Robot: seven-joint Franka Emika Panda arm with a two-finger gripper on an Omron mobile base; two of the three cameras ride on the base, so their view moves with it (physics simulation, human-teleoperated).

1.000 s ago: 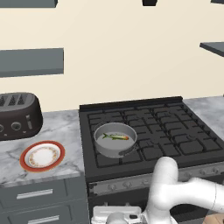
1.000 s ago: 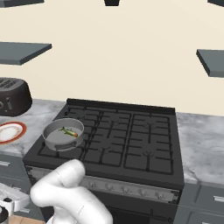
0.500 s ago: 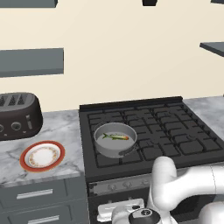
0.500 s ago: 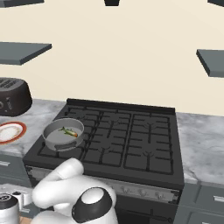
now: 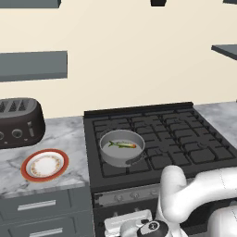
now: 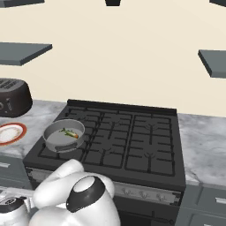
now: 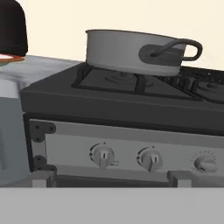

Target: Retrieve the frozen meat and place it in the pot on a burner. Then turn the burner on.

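The fish [image 5: 122, 145] lies in the pot [image 5: 121, 148] on the near-left burner [image 6: 62, 150]. Our gripper is spread, empty, facing the knobs [image 7: 103, 155]; we risk turning the wrong one.

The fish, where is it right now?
The fish lies inside the pot on the front-left burner of the cooktop, right of the plate.

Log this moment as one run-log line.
fish: in pot | pot: on front-left burner | gripper: open, low before stove knobs | burner: not yet turned on
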